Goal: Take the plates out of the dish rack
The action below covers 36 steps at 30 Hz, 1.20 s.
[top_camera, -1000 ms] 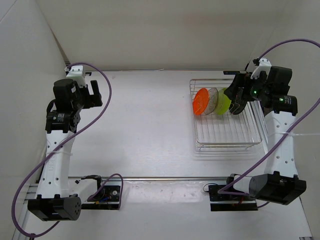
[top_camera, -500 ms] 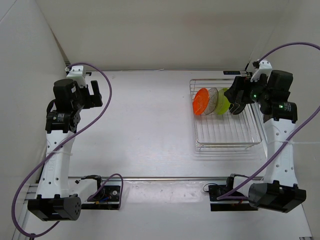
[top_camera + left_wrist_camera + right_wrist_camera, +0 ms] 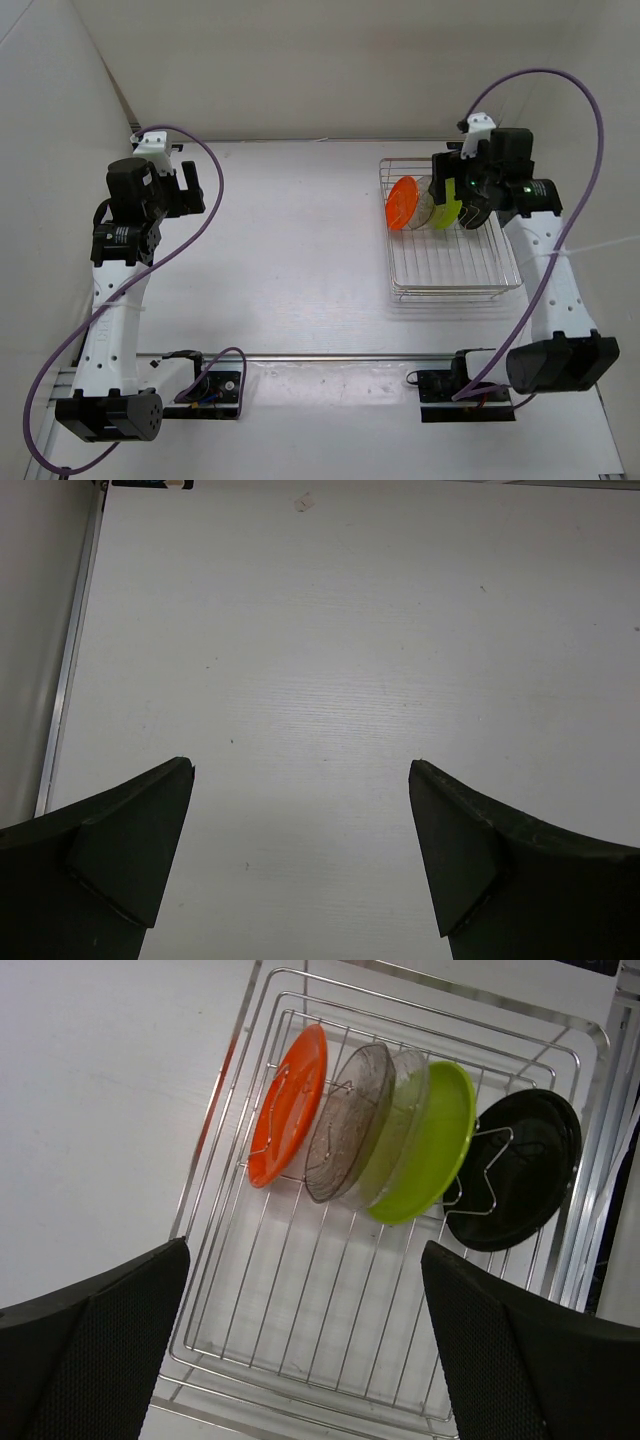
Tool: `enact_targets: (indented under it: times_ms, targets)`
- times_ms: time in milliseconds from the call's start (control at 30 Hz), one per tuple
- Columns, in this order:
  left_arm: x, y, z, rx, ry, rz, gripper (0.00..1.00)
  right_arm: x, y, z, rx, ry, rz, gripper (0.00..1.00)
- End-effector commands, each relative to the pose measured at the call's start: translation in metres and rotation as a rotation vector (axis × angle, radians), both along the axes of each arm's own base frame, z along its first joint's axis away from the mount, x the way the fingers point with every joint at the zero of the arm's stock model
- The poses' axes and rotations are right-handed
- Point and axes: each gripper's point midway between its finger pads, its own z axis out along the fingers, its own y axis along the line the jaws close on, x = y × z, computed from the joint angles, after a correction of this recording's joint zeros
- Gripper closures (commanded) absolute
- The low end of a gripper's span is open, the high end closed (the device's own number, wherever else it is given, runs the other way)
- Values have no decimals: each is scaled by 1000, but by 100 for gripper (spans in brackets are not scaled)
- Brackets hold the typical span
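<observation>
Plates [image 3: 290,1100] in dish rack [image 3: 330,1290] under wide-spread right claw [image 3: 305,1250]; left claw [image 3: 300,765] spread over table [image 3: 300,600].

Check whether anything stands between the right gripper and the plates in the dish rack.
Nothing visible does. The right gripper hangs open above the dish rack. The plates stand on edge in a row below it, all uncovered.

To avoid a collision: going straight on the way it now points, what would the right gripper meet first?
The right gripper, jaws open, would probably meet the clear plate or lime green plate standing in the dish rack; depth is unclear.
</observation>
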Motion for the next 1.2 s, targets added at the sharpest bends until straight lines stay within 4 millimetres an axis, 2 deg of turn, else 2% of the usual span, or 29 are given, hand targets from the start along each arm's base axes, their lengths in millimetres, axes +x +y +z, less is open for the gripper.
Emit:
enact_targets:
  times_ms: [0, 67, 100, 200, 233, 333, 367, 400, 533, 567, 633, 667, 733, 767, 867, 933, 967, 1033, 1067, 1100, 1133, 1167]
  targets:
    - [-1, 3, 6, 8, -19, 11, 0, 16, 4, 19, -86, -52, -18, 0]
    - [1, 3, 4, 7, -10, 11, 0, 27, 10, 10, -95, -23, -26, 0]
    - [1, 3, 4, 7, -10, 11, 0, 32, 15, 12, -87, -24, -22, 0]
    - [2, 0, 1, 8, 0, -11, 0, 52, 18, -4, -98, -14, -40, 5]
    - [5, -3, -2, 0, 10, -27, 0, 58, 18, -4, -101, -24, -48, 5]
    - [12, -12, -4, -31, 23, -72, 0, 71, 25, -21, -116, -10, -44, 5]
    - [17, -18, -10, -47, 53, -101, 0, 74, 24, -31, -126, 11, -50, 5]
    - [22, -20, -3, -44, 41, -117, 0, 73, 30, -31, -127, 10, -38, 5]
    - [32, -26, 1, -60, 51, -148, 0, 78, 45, -41, -137, 26, -9, 5]
    - [35, -31, -1, -75, 55, -160, 0, 78, 47, -41, -145, 24, -9, 7]
    - [38, -33, 7, -77, 39, -169, 0, 82, 46, -53, -159, 49, -16, 11]
    - [38, -33, 7, -86, 39, -166, 0, 82, 49, -49, -164, 38, -16, 13]
    - [40, -30, 3, -80, 49, -151, 0, 86, 49, -61, -171, 67, -28, 19]
    - [38, -28, 8, -72, 35, -137, 0, 89, 50, -66, -172, 73, -28, 20]
    - [33, -25, -1, -59, 45, -129, 0, 90, 45, -79, -197, 91, -49, 22]
    - [28, -23, 0, -54, 31, -121, 0, 93, 42, -92, -219, 113, -65, 27]
    - [29, -23, 1, -53, 22, -121, 0, 93, 42, -93, -219, 113, -65, 29]
    - [22, -23, 7, -43, 2, -126, 0, 96, 42, -106, -235, 140, -56, 30]
    - [22, -22, 2, -40, 12, -117, 0, 100, 41, -107, -243, 141, -64, 32]
    - [21, -22, 8, -39, -7, -117, 0, 100, 41, -111, -246, 149, -64, 32]
    - [21, -22, 4, -40, 1, -117, 0, 102, 42, -107, -242, 139, -65, 34]
    - [19, -20, 7, -34, -10, -108, 0, 103, 45, -113, -253, 151, -61, 34]
